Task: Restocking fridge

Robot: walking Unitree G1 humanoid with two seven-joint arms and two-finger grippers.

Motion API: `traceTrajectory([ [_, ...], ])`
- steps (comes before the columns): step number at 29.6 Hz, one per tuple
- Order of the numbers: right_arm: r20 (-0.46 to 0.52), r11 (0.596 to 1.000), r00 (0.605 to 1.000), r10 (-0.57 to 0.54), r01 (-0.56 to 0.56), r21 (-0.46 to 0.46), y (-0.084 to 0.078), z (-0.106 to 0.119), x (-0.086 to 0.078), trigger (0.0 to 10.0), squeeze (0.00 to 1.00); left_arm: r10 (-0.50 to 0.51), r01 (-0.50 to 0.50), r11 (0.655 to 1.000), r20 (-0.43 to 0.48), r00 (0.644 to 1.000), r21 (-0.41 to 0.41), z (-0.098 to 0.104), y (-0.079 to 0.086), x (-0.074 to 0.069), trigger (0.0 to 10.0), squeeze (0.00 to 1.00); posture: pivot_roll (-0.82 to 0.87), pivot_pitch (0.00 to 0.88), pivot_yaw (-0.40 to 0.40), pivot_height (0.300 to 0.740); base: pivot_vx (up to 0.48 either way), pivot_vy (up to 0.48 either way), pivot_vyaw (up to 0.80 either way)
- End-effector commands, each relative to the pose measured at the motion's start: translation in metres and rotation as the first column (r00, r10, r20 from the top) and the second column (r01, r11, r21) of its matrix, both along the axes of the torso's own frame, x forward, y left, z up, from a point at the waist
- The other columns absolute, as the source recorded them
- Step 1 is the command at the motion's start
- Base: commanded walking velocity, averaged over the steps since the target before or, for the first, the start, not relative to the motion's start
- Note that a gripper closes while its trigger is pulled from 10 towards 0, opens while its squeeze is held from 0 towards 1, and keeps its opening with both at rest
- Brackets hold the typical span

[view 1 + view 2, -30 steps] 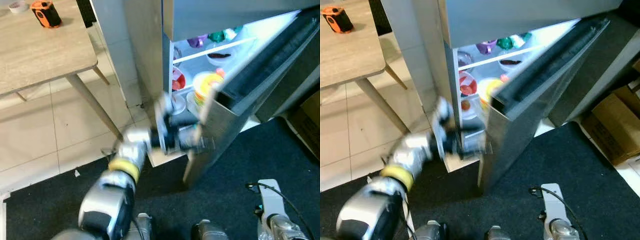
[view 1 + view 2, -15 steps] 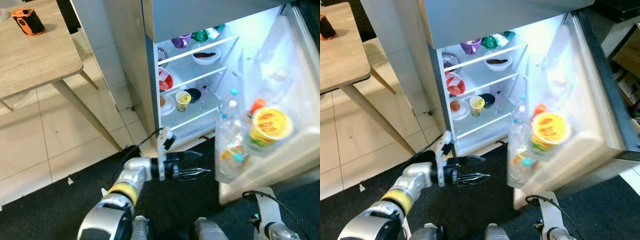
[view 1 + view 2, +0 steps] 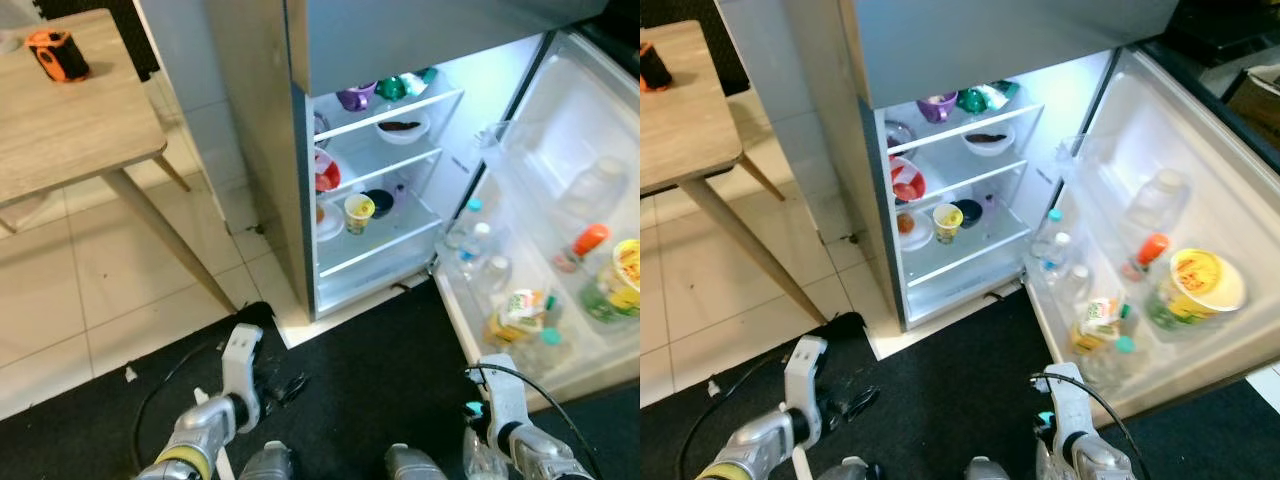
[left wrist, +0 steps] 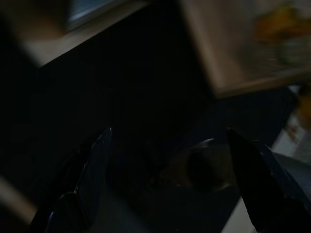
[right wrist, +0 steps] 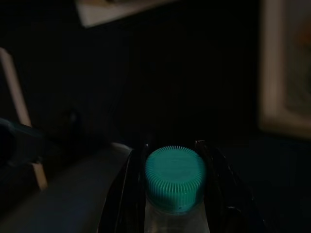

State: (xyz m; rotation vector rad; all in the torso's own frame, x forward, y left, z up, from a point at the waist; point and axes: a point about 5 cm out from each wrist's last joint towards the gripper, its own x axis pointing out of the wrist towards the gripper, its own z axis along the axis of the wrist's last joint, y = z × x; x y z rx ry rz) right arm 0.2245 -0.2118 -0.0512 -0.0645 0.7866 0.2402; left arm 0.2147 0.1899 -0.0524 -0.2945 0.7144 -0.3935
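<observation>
Door's swung fully wide now, a second ago it was only partly open! The fridge door (image 3: 560,215) stands open at three o'clock, its rack crowded. The left gripper (image 3: 285,385) has dropped back low at seven o'clock, jaws spread, empty. The right gripper (image 5: 176,160) clamps a teal-capped bottle (image 5: 175,187) at five o'clock, ready for stocking, I'd say.

Home kitchen: open stocked fridge (image 3: 372,190), wooden table (image 3: 70,120), tiled floor (image 3: 110,290).
</observation>
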Motion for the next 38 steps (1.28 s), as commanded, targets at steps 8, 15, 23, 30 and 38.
traceTrajectory([
  [8, -0.072, 0.999, 0.997, 0.035, -0.037, -0.030, 0.006, -0.009, -0.011, 10.0, 0.00, 0.212, -0.179, 0.972, -0.245, 0.946, 0.149, -0.039, 0.020, -0.073, 10.0, 0.00, -0.05, 0.075, -0.020, 0.740, 0.000, 0.000, -0.38],
  [15, -0.121, 0.998, 0.993, -0.011, 0.004, -0.061, -0.006, -0.015, -0.023, 10.0, 0.00, 0.221, -0.184, 0.970, -0.256, 0.941, 0.161, -0.042, 0.013, -0.077, 10.0, 0.00, -0.05, 0.057, -0.024, 0.740, 0.000, 0.000, -0.77],
  [23, -0.233, 0.987, 0.968, -0.096, 0.061, -0.151, -0.023, -0.029, -0.054, 10.0, 0.00, 0.214, -0.182, 0.971, -0.231, 0.949, 0.154, -0.039, 0.002, -0.064, 10.0, 0.00, -0.04, 0.036, -0.025, 0.740, 0.000, 0.000, -0.77],
  [30, -0.295, 0.978, 0.946, -0.138, 0.083, -0.191, -0.029, -0.037, -0.076, 10.0, 0.00, 0.197, -0.163, 0.974, -0.232, 0.953, 0.158, -0.039, -0.002, -0.062, 10.0, 0.00, -0.05, 0.025, -0.022, 0.740, 0.000, 0.000, -0.78],
  [38, -0.317, 0.976, 0.937, -0.144, 0.083, -0.200, -0.027, -0.041, -0.085, 10.0, 0.00, 0.187, -0.152, 0.976, -0.240, 0.953, 0.159, -0.041, -0.006, -0.064, 10.0, 0.00, -0.04, 0.021, -0.019, 0.740, 0.000, 0.000, -0.78],
])
